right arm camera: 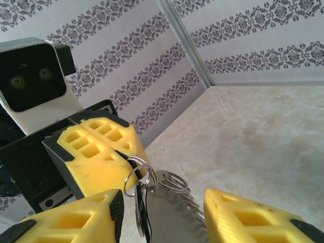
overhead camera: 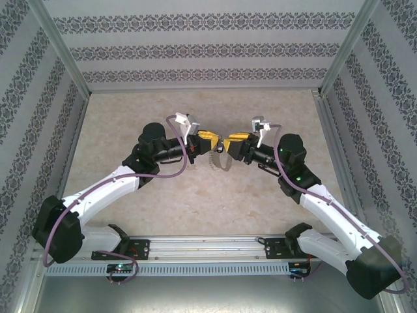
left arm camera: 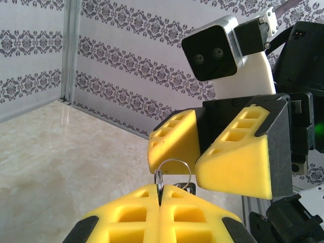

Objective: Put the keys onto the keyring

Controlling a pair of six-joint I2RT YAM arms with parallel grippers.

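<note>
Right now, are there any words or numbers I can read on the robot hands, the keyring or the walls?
None can be read.
The keyring, the left gripper, the right gripper and the wallpaper carry no legible text; the wallpaper's marks are a pattern, not letters.

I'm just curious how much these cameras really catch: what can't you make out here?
- Keyring: right wrist view, bottom edge cuts off its lower part; top view, too small for detail.
- Dark strip hanging beside it: possibly the key, but the same edge cuts it off.
- Left wrist view: the left pincer hides most of the keyring.
</note>
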